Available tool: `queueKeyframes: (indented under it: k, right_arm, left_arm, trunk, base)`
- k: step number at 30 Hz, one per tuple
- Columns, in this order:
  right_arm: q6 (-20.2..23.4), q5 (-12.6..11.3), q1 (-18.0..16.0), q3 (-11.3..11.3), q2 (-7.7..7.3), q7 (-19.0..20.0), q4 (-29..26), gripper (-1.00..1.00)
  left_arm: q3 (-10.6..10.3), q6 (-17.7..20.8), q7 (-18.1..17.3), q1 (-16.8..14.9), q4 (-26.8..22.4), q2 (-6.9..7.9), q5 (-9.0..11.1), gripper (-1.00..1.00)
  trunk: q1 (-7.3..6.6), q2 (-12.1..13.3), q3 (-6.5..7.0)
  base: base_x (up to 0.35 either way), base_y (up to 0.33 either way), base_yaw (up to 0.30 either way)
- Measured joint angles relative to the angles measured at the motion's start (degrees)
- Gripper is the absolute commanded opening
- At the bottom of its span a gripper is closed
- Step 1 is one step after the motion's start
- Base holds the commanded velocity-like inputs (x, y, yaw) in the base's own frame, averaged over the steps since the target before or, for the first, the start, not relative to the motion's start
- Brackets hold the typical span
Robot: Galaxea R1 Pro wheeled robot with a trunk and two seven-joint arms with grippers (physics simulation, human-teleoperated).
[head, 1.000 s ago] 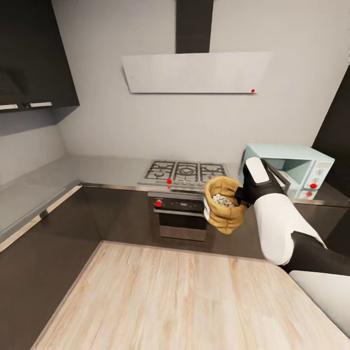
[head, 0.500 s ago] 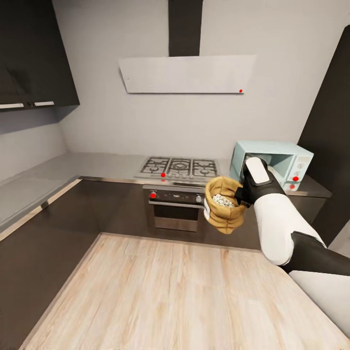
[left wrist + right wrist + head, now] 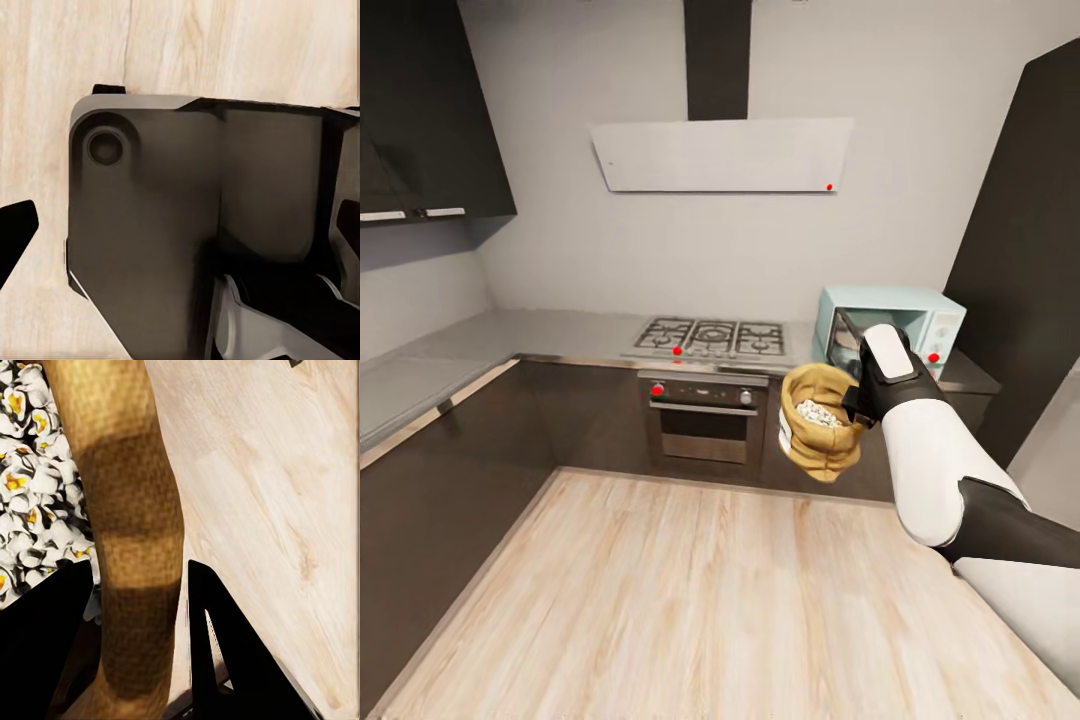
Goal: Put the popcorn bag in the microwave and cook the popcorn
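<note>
Right of centre in the head view, the right gripper (image 3: 852, 402) is clamped on the rolled rim of the popcorn bag (image 3: 818, 421), carried over the floor short of the microwave (image 3: 890, 323). The sack looks soft and light, likely to sag and spill popcorn (image 3: 34, 502) if tilted, so the rim seems the sensible hold. The left gripper is open and empty.

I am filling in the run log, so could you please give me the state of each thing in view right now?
Popcorn bag: held in the air, upright, mouth open.
Popcorn: white pieces heaped inside the bag.
Right tool: shut on the bag's rim.
Microwave: on the countertop, door open.
Built-in oven: door closed.
</note>
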Motion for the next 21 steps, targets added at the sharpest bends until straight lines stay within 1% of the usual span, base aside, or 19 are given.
queueKeyframes:
  k: [5, 21]
  right_arm:
    - [0.00, 0.00, 0.00, -0.01, 0.00, 0.00, 0.02, -1.00]
    - [0.00, 0.06, 0.00, -0.01, 0.01, 0.00, 0.03, -1.00]
  left_arm:
    - [0.11, 0.00, 0.02, 0.00, -0.08, 0.00, 0.08, 1.00]
    - [0.40, 0.00, 0.11, -0.09, -0.26, 0.03, 0.08, 1.00]
  trunk:
    - [-0.01, 0.00, 0.00]
    - [-0.01, -0.01, 0.00]
  base:
    - [-0.237, -0.265, 0.000]
    - [-0.143, -0.314, 0.000]
